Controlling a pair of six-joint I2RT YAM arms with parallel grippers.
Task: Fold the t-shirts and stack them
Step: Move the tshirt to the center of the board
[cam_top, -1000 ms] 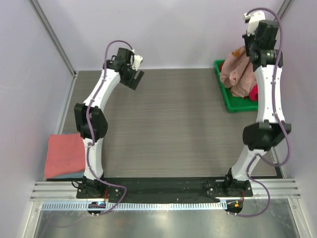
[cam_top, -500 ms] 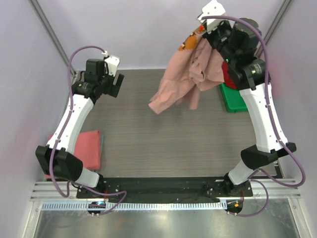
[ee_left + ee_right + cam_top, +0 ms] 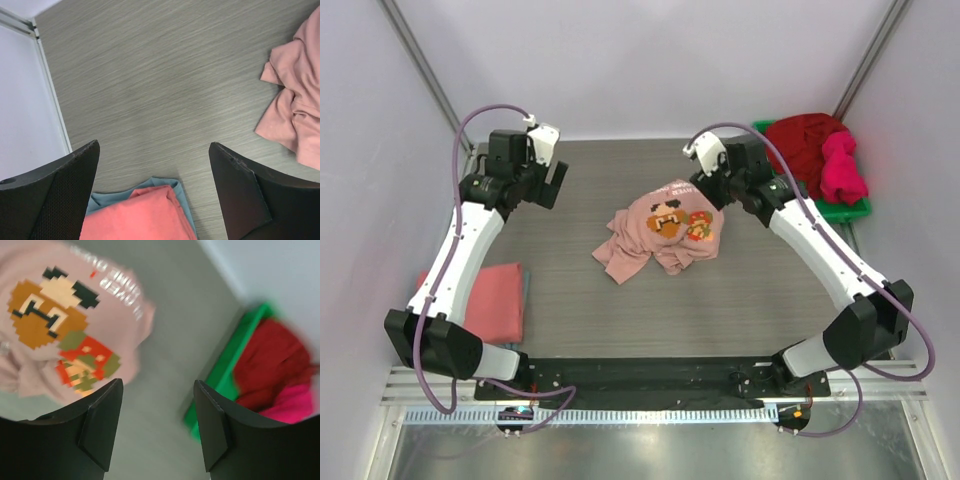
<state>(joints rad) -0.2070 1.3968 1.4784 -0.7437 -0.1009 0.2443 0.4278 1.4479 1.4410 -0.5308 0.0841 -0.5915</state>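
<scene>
A pale pink t-shirt (image 3: 660,235) with a pixel graphic lies crumpled in the middle of the table, touching neither gripper. My right gripper (image 3: 710,168) hovers open just behind it; in the right wrist view (image 3: 157,382) nothing sits between its fingers, and the pink shirt (image 3: 65,325) lies to the left. My left gripper (image 3: 555,185) hangs open over the back left of the table, empty (image 3: 155,145). A folded coral-red t-shirt (image 3: 480,305) lies at the left edge. Dark red (image 3: 805,140) and magenta (image 3: 842,170) t-shirts fill the green bin (image 3: 850,208).
In the left wrist view the coral-red shirt (image 3: 140,217) rests on a folded teal cloth (image 3: 186,200), and the pink shirt's edge (image 3: 297,115) shows at the right. White walls close in the table on the left, back and right.
My right arm swung the pink t-shirt out of the bin, came down over the table middle and opened, leaving the shirt lying there. My left arm moved left earlier, then drifted slowly toward the front.
</scene>
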